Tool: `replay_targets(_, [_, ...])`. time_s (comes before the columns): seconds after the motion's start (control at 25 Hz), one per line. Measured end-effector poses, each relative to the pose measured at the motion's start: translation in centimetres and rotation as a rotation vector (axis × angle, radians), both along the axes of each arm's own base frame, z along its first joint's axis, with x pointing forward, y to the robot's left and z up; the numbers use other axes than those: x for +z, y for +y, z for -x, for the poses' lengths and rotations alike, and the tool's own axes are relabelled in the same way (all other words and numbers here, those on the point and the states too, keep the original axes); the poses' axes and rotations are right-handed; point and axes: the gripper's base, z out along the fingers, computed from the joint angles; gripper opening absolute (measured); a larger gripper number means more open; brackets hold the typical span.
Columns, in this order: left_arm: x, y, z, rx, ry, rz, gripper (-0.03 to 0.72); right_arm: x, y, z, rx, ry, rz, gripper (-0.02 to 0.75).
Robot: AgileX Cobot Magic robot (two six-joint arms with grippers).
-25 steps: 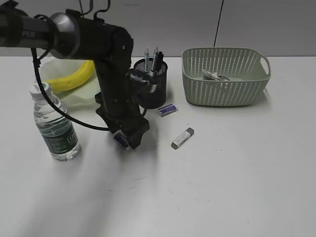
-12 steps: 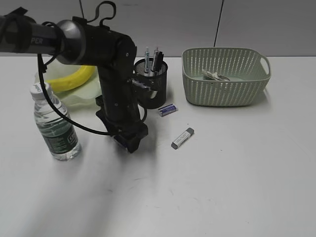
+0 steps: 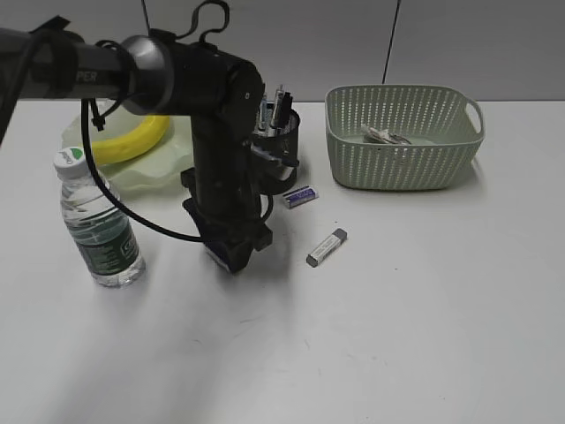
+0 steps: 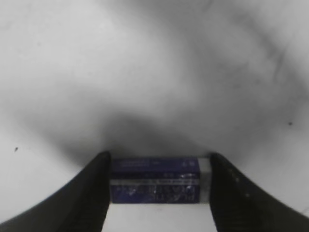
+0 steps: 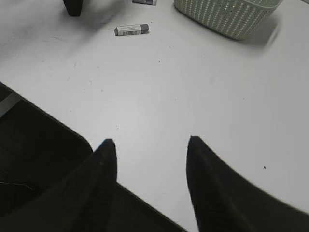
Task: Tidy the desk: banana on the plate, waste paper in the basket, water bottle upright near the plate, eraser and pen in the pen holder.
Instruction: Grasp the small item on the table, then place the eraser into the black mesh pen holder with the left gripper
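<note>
My left gripper [image 3: 231, 256] points down at the desk [image 3: 397, 309] in front of the pen holder [image 3: 284, 157]. In the left wrist view its fingers [image 4: 96, 188] press both ends of a blue-sleeved eraser [image 4: 154, 181] lying on the desk. A second blue eraser [image 3: 300, 195] and a grey one [image 3: 326, 247] lie to its right. Pens [image 3: 279, 104] stand in the holder. The banana [image 3: 132, 141] lies on the pale green plate [image 3: 154, 170]. The water bottle [image 3: 95, 221] stands upright at the left. Waste paper [image 3: 384, 135] sits in the basket [image 3: 402, 159]. My right gripper [image 5: 150, 140] is open over bare desk.
The left arm's black body hides much of the pen holder's left side, and its cable loops toward the bottle. In the right wrist view the grey eraser [image 5: 132, 30] and the basket [image 5: 227, 14] lie far ahead. White tabletop stretches along the front and right.
The left arm has shifted slightly right, and its jaws have narrowed onto the blue eraser. Nothing else has moved.
</note>
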Motion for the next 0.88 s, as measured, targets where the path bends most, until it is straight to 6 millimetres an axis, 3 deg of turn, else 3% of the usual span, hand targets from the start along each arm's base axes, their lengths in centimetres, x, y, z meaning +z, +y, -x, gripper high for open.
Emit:
replay_targets(0.2, [3.1, -1.0, -0.9, 0.015, -0.013, 0.047, 0.448, 0.0, 0.0, 0.0, 0.0, 0.0, 0.0, 0.383])
replay_targets(0.56, [12.9, -2.5, -2.9, 0.042, -0.272, 0.28, 0.447, 0.0, 0.0, 0.0, 0.0, 0.0, 0.0, 0.383])
replay_targets(0.68, [13.8, -2.2, -4.1, 0.087, -0.361, 0.352, 0.447, 0.0, 0.0, 0.0, 0.0, 0.0, 0.0, 0.383])
replay_targets(0.88, [13.6, -0.9, -6.4, 0.165, -0.443, 0.414, 0.447, 0.0, 0.0, 0.0, 0.0, 0.0, 0.0, 0.383])
